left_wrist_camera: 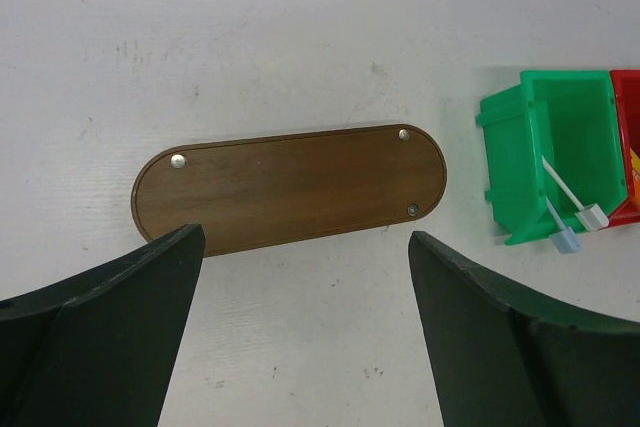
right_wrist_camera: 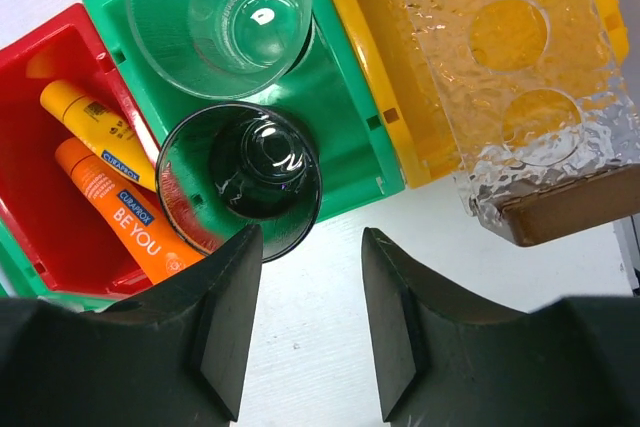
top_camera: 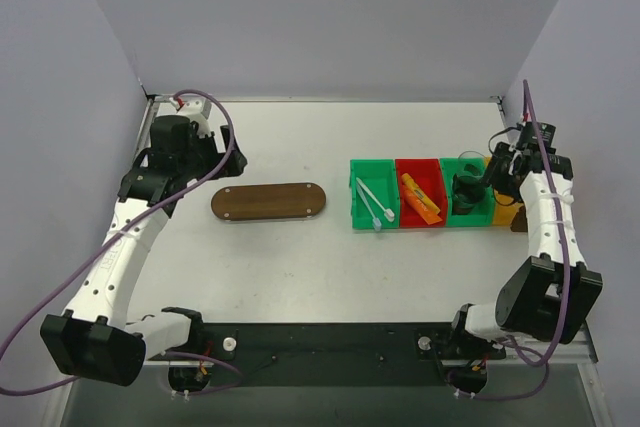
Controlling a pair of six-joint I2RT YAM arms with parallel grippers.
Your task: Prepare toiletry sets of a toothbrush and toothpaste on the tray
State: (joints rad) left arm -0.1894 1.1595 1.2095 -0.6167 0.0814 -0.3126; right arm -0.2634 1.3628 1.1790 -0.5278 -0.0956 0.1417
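Across the middle of the white desk (top_camera: 300,137) lies the tray (left_wrist_camera: 290,187), a dark wooden oval with nothing on it and bare desk along both long edges and round both ends. A strip of open desk separates its right end from a row of four bins that stand side by side, walls touching. The first is a green bin (left_wrist_camera: 500,162) holding the white toothbrushes (left_wrist_camera: 565,187), whose heads poke out over its near rim. Next is a red bin (right_wrist_camera: 40,207) with the orange toothpaste tubes (right_wrist_camera: 120,212) lying flat inside. After it comes a second green bin (right_wrist_camera: 340,97) with a clear cup (right_wrist_camera: 220,12) and a dark cup (right_wrist_camera: 240,182), then a yellow bin (right_wrist_camera: 360,37) carrying a bumpy clear plastic holder (right_wrist_camera: 520,77). The left hand (left_wrist_camera: 305,237) hangs above the desk by the tray, fingers spread wide and holding nothing. The right hand (right_wrist_camera: 310,237) hovers over the near edge of the second green bin, its fingers apart with only bare desk showing between them, the dark cup just ahead of the fingertips.
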